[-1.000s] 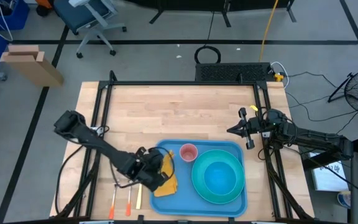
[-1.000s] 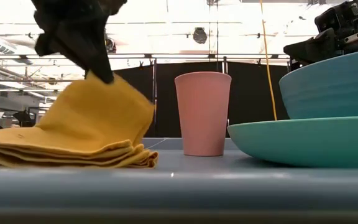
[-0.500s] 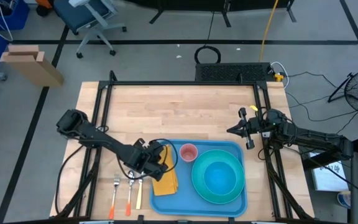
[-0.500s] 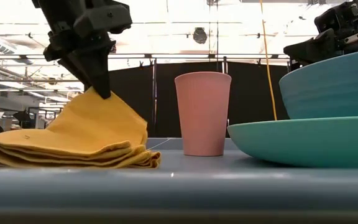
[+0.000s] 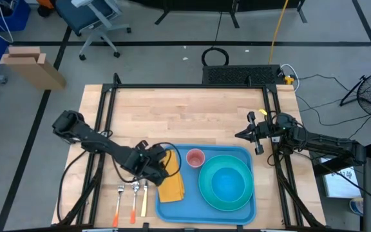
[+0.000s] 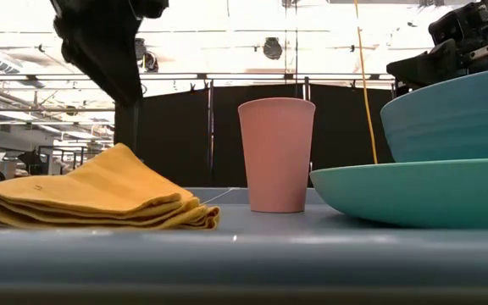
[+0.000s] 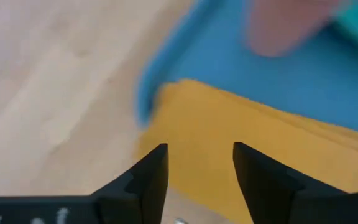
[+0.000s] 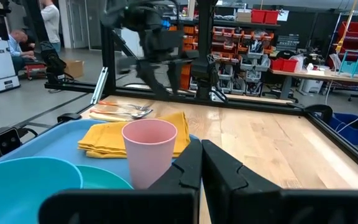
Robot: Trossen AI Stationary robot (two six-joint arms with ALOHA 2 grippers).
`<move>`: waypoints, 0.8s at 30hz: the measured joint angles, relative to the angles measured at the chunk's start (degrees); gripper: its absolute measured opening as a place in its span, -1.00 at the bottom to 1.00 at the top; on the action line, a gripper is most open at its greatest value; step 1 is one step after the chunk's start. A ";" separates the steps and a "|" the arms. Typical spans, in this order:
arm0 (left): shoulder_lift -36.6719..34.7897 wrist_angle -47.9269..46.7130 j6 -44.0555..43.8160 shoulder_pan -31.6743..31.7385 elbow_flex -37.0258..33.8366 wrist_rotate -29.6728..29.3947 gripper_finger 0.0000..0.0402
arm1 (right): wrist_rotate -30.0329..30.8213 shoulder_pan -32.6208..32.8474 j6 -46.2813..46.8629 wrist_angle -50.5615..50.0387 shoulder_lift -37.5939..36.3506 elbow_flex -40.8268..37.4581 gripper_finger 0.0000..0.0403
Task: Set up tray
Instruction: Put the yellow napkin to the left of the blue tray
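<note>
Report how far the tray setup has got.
Done: the turquoise bowl on its plate, the pink cup and the folded yellow napkin sit on the blue plastic tray. In hand: nothing; the left gripper is open above the napkin. Left: the cutlery beside the tray.

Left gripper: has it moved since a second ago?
Yes. The left gripper has let go of the yellow napkin and shifted slightly, staying just above it at the tray's left edge.

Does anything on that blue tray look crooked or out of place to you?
Mostly tidy. The folded yellow cloth napkin sits askew, hanging over the left rim of the large flat blue plastic tray rather than lying fully inside. The pink plastic cup stands upright, and the turquoise bowl sits squarely on its plate.
</note>
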 joint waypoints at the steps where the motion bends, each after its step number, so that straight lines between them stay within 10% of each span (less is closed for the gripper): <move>1: -0.03 2.35 1.63 -0.58 0.00 1.03 -0.06 | 0.00 0.00 0.00 0.02 0.00 0.00 -1.00; 11: 7.47 27.33 16.55 -8.37 1.36 5.15 -0.25 | 0.00 0.00 0.41 0.68 0.00 0.00 -1.00; 18: 20.41 13.03 19.08 -7.84 14.83 4.93 -0.37 | 0.00 0.00 2.63 1.33 -0.02 -0.02 -1.00; 24: 28.79 2.91 20.40 -7.34 29.81 5.80 -0.05 | 0.00 0.00 4.70 1.43 0.02 -0.01 -1.00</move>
